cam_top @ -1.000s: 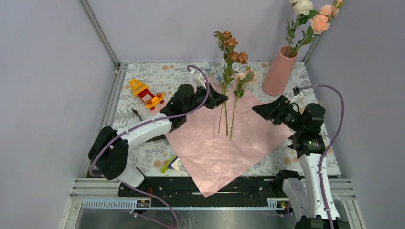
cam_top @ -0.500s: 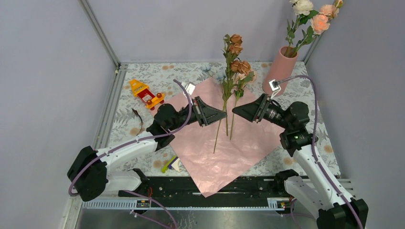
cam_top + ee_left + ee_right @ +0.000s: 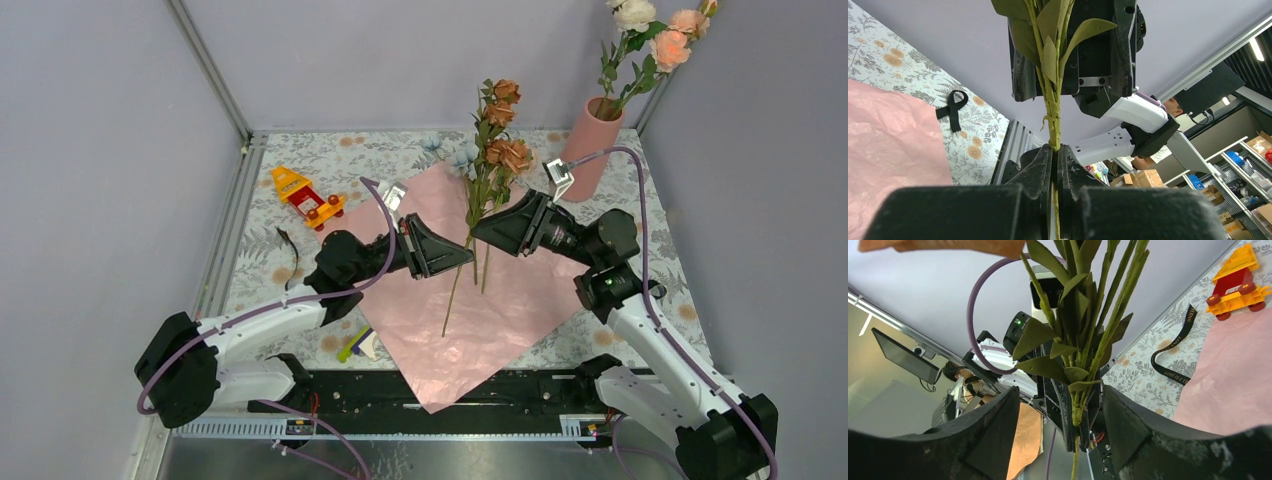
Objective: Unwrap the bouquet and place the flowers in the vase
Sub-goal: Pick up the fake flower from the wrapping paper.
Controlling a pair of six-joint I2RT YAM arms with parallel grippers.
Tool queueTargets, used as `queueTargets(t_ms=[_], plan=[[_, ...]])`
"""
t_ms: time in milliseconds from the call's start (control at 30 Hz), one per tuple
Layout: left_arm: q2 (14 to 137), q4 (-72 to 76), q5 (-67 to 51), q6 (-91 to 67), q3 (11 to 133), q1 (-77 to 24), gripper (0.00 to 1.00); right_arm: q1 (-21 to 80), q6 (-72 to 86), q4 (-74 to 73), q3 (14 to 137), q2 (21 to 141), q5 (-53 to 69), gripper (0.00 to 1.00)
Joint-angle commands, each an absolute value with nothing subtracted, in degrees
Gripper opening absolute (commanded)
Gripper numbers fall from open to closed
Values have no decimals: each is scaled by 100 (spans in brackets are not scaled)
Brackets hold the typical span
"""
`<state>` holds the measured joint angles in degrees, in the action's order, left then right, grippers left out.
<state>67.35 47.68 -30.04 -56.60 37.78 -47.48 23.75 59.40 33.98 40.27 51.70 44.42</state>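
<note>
Yellow and red plastic toy truck with red wheels (image 3: pixel 306 196) sits on white tablecloth with grey-leaf and orange-flower print (image 3: pixel 345 150), far-left part, close to the left edge. Small lime-green, purple and white plastic item (image 3: pixel 358 344) at the near edge of the cloth, type unclear. Black metal rail (image 3: pixel 340 395) along the front, aluminium frame post (image 3: pixel 205 65) in the back-left corner, plain grey walls (image 3: pixel 100 150). Left wrist view background: brown cardboard boxes (image 3: pixel 1140 176), shelving with bins (image 3: pixel 1243 165). Right wrist view background: dark flat monitor (image 3: pixel 900 356).
</note>
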Motion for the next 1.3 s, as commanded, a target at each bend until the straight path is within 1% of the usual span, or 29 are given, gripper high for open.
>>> queueTargets(t_ms=[0, 300, 400, 500, 567, 667, 800, 900, 967, 1067, 1133, 1167, 1233, 1267], plan=[[6548, 5063, -3114, -5541, 3858, -4798, 0, 2530, 5924, 3785, 4329, 5232, 4344, 67], [6431, 4827, -3078, -5430, 3887, -4802, 0, 2666, 5840, 3754, 4345, 5301, 4301, 52], [6371, 4713, -3012, -5324, 3902, -4807, 0, 2680, 5812, 3740, 4338, 5292, 4264, 44], [6344, 4584, -2997, -5251, 3935, -4804, 0, 2695, 5733, 3656, 4318, 5283, 4229, 33], [6331, 4514, -3016, -5211, 3966, -4808, 0, 2706, 5683, 3596, 4305, 5288, 4204, 28], [6337, 4378, -3052, -5152, 4024, -4808, 0, 2723, 5660, 3608, 4260, 5275, 4162, 23], [6345, 4369, -3075, -5147, 4030, -4805, 0, 2755, 5635, 3607, 4255, 5283, 4149, 21], [6354, 4370, -3081, -5147, 4025, -4802, 0, 2771, 5610, 3608, 4243, 5292, 4133, 17], [6341, 4371, -3060, -5146, 4023, -4808, 0, 2785, 5576, 3594, 4224, 5284, 4102, 12], [6300, 4271, -2995, -5104, 4025, -4803, 0, 2786, 5458, 3439, 4220, 5221, 4012, 2], [6265, 4130, -2932, -5038, 4048, -4807, 0, 2782, 5353, 3314, 4232, 5129, 3949, 0], [6247, 4031, -2909, -4997, 4063, -4806, 2, 2786, 5280, 3230, 4235, 5080, 3914, 0], [6212, 3804, -2844, -4904, 4098, -4808, 11, 2787, 5104, 2988, 4271, 4980, 3838, 0], [6192, 3694, -2831, -4838, 4115, -4807, 18, 2791, 4996, 2856, 4285, 4925, 3794, 0]])
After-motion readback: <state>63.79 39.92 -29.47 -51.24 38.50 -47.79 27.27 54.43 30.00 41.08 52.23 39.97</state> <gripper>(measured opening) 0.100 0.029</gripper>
